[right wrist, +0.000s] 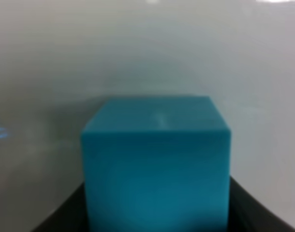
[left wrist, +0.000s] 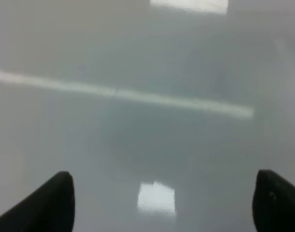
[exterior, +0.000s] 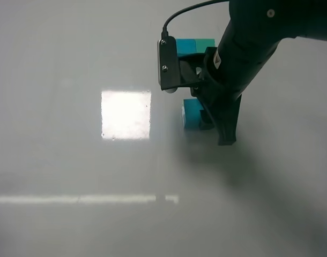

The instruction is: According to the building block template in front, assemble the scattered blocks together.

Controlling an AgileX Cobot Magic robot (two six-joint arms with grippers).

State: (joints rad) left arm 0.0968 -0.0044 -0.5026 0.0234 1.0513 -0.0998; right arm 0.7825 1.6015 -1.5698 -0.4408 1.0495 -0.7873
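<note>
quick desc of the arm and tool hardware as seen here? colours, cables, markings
The right arm is matte black and bulky, with a small white marking near the wrist. A dark box-shaped camera module with two screws is mounted at the wrist, and a black cable loops up from it. The right tool has black, tapering fingers. The left tool shows only two black rounded fingertips.
</note>
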